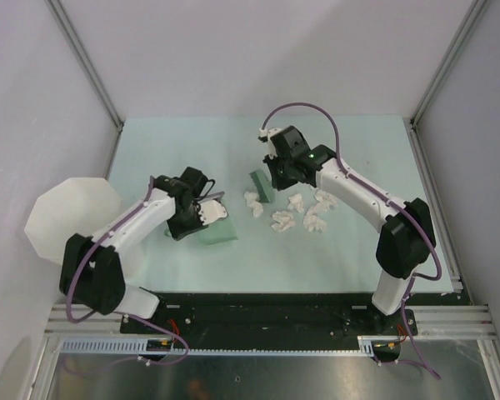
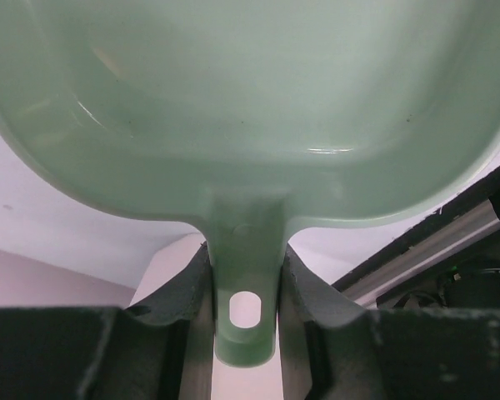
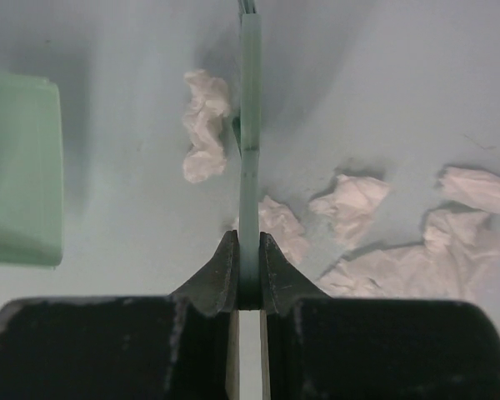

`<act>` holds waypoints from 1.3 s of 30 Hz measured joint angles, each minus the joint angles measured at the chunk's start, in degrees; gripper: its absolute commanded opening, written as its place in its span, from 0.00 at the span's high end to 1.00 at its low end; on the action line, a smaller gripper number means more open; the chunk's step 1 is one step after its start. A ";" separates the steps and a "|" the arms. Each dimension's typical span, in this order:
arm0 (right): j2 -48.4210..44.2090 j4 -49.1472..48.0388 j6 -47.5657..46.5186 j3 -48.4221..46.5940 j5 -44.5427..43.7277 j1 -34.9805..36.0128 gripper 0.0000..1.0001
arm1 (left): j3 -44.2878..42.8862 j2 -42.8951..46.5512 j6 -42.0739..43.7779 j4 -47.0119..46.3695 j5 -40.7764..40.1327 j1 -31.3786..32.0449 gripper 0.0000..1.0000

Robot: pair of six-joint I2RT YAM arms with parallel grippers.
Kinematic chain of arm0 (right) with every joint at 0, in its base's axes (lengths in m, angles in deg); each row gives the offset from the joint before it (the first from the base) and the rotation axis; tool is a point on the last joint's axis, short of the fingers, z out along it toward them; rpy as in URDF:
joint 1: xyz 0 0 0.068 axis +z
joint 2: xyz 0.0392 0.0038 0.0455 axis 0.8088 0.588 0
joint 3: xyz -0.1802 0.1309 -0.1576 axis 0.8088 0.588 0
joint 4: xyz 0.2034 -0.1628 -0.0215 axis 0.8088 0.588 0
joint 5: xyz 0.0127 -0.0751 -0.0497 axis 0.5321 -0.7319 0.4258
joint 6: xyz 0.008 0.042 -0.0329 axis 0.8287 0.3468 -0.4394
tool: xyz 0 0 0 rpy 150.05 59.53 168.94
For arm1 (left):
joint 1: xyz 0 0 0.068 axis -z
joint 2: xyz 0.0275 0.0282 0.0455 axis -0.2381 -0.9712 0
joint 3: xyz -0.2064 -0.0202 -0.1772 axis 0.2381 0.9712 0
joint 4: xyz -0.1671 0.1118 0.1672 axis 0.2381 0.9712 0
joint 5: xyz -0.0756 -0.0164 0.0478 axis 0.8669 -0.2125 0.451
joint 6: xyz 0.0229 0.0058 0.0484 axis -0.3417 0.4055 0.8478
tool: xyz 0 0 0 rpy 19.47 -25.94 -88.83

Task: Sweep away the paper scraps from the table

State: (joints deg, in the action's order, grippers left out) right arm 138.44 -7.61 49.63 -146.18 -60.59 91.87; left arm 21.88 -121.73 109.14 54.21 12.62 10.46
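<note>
Black front rail [image 1: 258, 304] and arm bases nearest; both end effectors loaded, paper scraps [image 1: 282, 220] loose mid-surface.
Top view: left end effector [image 1: 198, 215] clenched on green dustpan [image 1: 218, 230], left of centre on the pale surface [image 1: 358, 158]; right end effector [image 1: 272, 183] grasping a thin green tool [image 1: 259, 188] just right of the pan; scraps mostly right of the tool; white bin [image 1: 67, 212] at left edge. Left wrist view: fingers [image 2: 192, 283] closed on either side of the dustpan [image 2: 250, 100] handle. Right wrist view: right end effector [image 3: 248, 242] pinches the tool [image 3: 250, 100] edge-on; one scrap [image 3: 204, 125] just left of it, the others to its right, nearest not touching; dustpan [image 3: 21, 167] far left, apart from scraps.
</note>
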 measured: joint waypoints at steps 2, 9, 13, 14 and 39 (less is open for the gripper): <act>-0.02 1.22 -0.35 -1.07 -3.17 0.04 1.00 | 0.07 -2.95 0.22 0.66 -0.02 0.17 1.00; 1.75 6.25 -2.01 -7.50 -12.28 0.50 1.00 | -2.56 -15.56 0.48 1.46 -0.09 1.20 1.00; 6.95 9.86 -2.62 -12.68 -16.31 2.23 1.00 | -6.23 -19.58 0.33 1.49 -0.20 1.55 1.00; 8.07 10.69 -2.69 -13.46 -16.55 2.64 1.00 | -7.08 -20.09 0.26 1.46 -0.20 1.60 1.00; -3.41 7.02 1.42 -7.26 11.54 1.73 1.00 | -13.51 -22.32 -0.52 -1.18 11.69 -0.26 1.00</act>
State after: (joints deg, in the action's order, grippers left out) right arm 135.03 -0.59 51.05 -153.44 -49.05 93.60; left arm 8.37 -144.05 108.62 53.03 24.32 10.19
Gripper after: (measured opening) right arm 0.090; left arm 0.318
